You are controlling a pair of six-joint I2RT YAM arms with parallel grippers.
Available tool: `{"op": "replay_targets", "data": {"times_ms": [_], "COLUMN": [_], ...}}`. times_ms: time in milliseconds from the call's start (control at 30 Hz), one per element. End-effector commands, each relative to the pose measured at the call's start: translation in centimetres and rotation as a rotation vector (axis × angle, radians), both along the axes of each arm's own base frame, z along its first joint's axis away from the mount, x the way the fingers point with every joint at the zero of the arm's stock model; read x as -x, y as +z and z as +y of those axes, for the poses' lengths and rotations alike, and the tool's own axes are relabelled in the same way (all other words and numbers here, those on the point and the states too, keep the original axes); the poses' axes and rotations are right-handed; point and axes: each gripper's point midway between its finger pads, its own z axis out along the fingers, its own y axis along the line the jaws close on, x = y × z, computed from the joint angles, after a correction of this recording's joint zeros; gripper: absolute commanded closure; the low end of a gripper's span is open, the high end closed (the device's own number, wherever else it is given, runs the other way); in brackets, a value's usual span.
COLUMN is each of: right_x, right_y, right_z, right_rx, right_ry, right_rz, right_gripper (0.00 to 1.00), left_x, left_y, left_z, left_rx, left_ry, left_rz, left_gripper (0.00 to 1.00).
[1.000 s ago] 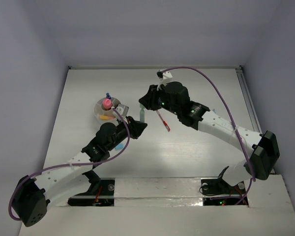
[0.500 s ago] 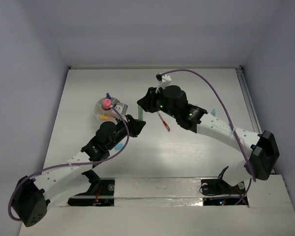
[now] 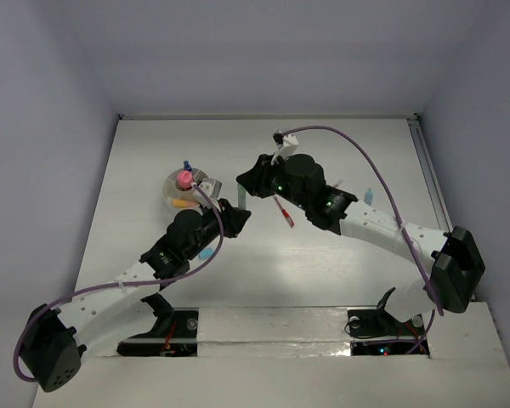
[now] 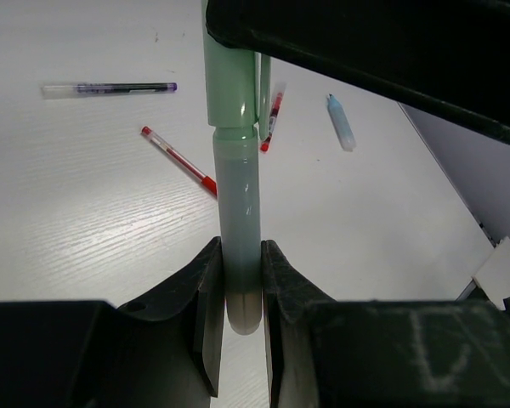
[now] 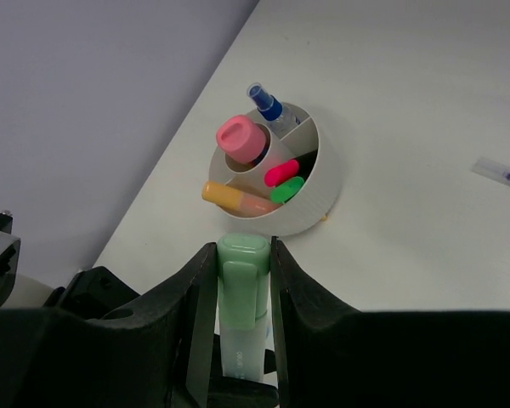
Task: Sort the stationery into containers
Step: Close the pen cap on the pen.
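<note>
A mint-green marker [image 4: 236, 170] is held at both ends, above the table. My left gripper [image 4: 238, 280] is shut on its pale barrel end. My right gripper [image 5: 243, 255] is shut on its green cap [image 5: 243, 272]. In the top view the marker [image 3: 242, 195] spans between the left gripper [image 3: 236, 214] and the right gripper [image 3: 245, 181]. The round white cup [image 5: 327, 170] stands just beyond the cap and holds pink, orange, green and blue-white markers. In the top view the cup [image 3: 172, 181] is left of both grippers.
A red pen [image 4: 180, 160], a second red pen [image 4: 273, 115], a dark pen [image 4: 110, 87] and a light-blue marker [image 4: 341, 123] lie loose on the table. In the top view a red pen [image 3: 282, 209] lies under the right arm, and the light-blue marker [image 3: 368, 195] lies further right.
The right arm has shifted slightly down and to the left. Both grippers keep their hold on the green marker.
</note>
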Motion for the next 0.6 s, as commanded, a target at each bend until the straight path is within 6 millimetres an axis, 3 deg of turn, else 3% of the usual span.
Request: {"op": "replay_targets", "data": {"times_ms": [0, 233, 400, 433, 567], "right_x": [3.0, 4.1, 4.4, 5.4, 6.3], "right_y": [-1.6, -1.8, -2.1, -2.1, -5.1], "right_z": [0.6, 0.5, 0.2, 0.7, 1.1], "right_rx": [0.045, 0.141, 0.146, 0.132, 0.192], "right_ry": [0.117, 0.196, 0.204, 0.269, 0.325], "right_rz": [0.058, 0.073, 0.066, 0.069, 0.147], "right_gripper": [0.93, 0.93, 0.94, 0.95, 0.97], "left_x": [-1.5, -1.3, -1.3, -1.4, -1.6], "left_y": [7.9, 7.0, 7.7, 8.0, 9.1], "left_z": [0.6, 0.7, 1.3, 1.2, 1.4], "left_rx": [0.131, 0.11, 0.13, 0.132, 0.134], "left_ry": [0.067, 0.061, 0.092, 0.093, 0.104], "left_rz": [-0.181, -0.163, -0.168, -0.172, -0.188], "left_gripper": [1.0, 1.0, 1.0, 1.0, 1.0]}}
